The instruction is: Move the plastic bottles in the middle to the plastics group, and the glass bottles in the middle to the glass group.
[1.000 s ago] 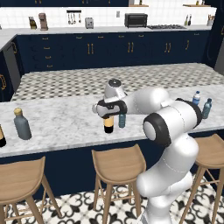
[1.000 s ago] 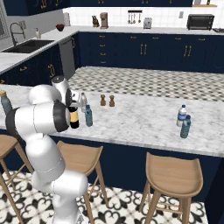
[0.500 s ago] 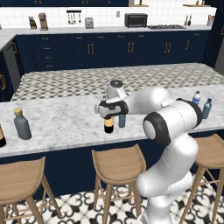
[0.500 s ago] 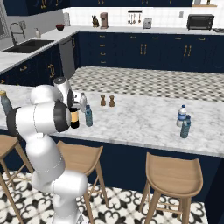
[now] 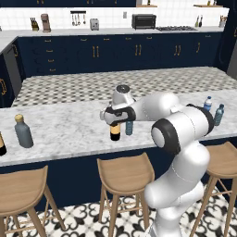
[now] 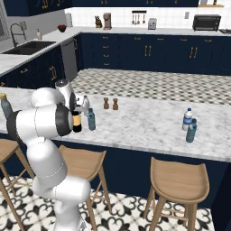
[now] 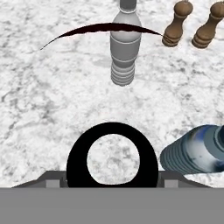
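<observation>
The black wine bottle (image 5: 115,132) with a tan label stands near the counter's front edge. My gripper (image 5: 114,116) is lowered over its top. In the hand view its mouth is a black ring (image 7: 112,155), and my gripper (image 7: 112,180) has a finger low on each side of the neck. Whether the fingers press on it I cannot tell. A teal plastic bottle (image 6: 91,119) stands just right of it, and a clear greyish bottle (image 7: 124,48) stands behind. The plastics group (image 6: 189,125) stands far right. The squat grey bottle (image 5: 23,132) of the glass group stands far left.
Two brown shakers (image 6: 110,103) stand behind the middle bottles. A dark bottle (image 5: 2,145) stands at the left edge of the left base view. Wooden stools (image 5: 124,172) line the counter's front, below its edge. Bare marble lies between the middle and both groups.
</observation>
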Controlling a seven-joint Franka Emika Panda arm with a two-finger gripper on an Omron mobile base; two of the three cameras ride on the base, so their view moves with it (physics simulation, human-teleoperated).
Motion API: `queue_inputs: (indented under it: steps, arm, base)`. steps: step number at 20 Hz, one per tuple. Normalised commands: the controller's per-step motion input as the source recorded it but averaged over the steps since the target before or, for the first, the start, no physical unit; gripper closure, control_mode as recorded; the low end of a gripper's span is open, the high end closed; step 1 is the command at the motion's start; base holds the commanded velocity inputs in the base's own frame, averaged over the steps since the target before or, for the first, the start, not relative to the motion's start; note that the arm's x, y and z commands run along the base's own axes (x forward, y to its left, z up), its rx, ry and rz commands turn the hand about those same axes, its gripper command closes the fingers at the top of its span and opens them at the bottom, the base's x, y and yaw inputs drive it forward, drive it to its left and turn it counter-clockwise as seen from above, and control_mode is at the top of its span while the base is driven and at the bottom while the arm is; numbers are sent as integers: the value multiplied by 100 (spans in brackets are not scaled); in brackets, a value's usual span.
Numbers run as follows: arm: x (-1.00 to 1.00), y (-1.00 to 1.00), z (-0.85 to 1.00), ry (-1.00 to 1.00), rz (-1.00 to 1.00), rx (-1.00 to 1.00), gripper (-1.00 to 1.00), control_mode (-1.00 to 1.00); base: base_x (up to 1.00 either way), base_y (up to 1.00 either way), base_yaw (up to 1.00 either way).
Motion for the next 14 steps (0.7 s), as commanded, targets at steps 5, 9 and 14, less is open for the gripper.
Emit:
queue_inputs:
  steps: [5, 9, 14]
  arm:
    - [-47, 26, 40, -11, 9, 0, 100, -100]
    - [-68, 81, 45, -4, 27, 0, 100, -100]
    - [-34, 96, 33, 0, 33, 0, 100, -100]
  base:
    - [0, 0, 0]
    - [0, 0, 0]
    - [0, 0, 0]
